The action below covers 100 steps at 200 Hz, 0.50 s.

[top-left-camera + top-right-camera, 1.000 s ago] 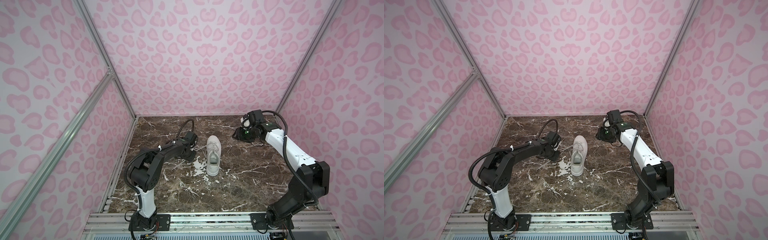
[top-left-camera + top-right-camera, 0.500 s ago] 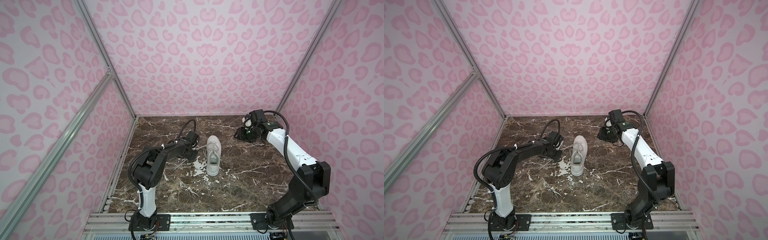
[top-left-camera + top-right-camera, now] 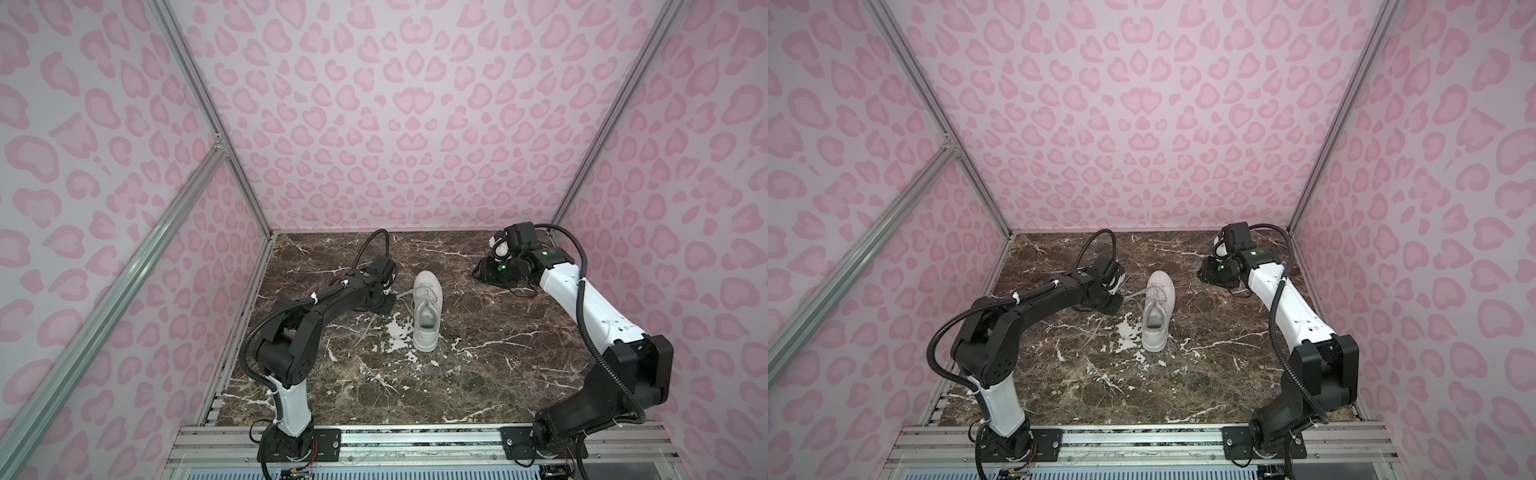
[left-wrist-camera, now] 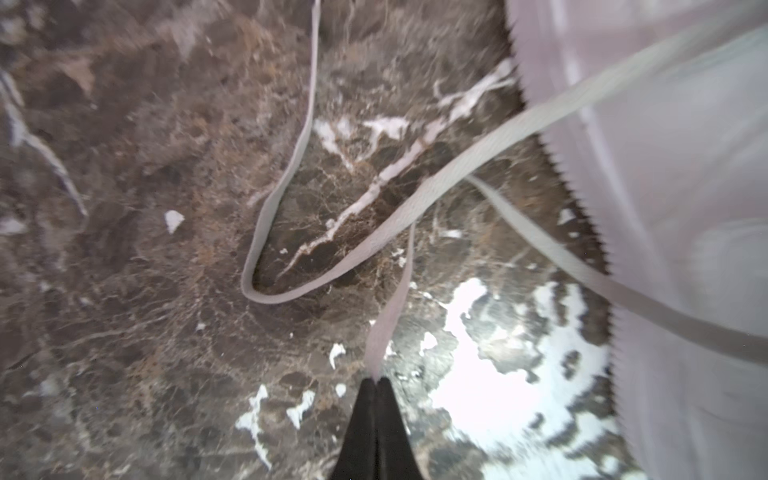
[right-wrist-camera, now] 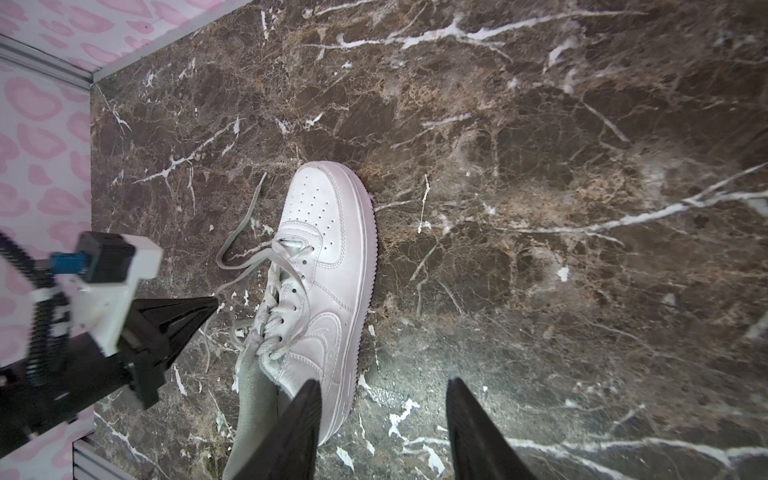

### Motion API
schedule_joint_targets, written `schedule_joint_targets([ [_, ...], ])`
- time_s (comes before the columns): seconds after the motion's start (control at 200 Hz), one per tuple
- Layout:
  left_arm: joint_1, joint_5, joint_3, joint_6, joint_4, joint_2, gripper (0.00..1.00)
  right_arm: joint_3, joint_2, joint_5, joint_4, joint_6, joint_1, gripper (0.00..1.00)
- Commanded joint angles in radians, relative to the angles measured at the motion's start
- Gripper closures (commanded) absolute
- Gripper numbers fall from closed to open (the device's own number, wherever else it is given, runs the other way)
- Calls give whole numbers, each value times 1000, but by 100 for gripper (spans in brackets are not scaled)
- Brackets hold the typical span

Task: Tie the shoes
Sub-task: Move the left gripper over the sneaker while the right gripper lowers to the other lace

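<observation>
We judge lace (image 4: 390,316) limp, light: left gripper (image 4: 376,384) pinches it, sneaker's (image 3: 426,309) 9 o'clock; right gripper (image 5: 383,384) half-open, empty.

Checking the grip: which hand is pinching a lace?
The left hand, shut on a lace beside the sneaker; the right hand hangs open, holding nothing.

The shoe (image 4: 706,208) is running off the left wrist view's edge, blurring. In the right wrist view a finger (image 5: 295,436) is covering its heel.
</observation>
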Motion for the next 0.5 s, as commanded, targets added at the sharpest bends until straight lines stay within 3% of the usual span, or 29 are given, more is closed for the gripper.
schedule_joint_targets([
  [0.0,0,85,60,-40,-113,-64,97,-21,-8,-14,18,-2,-1,49],
  [0.245,-30,202,314,-63,-192,-100,97,-39,-21,-17,15,-9,-8,49],
  [0.495,-50,427,671,-157,-123,105,97,-63,-62,-24,3,-17,-53,49],
])
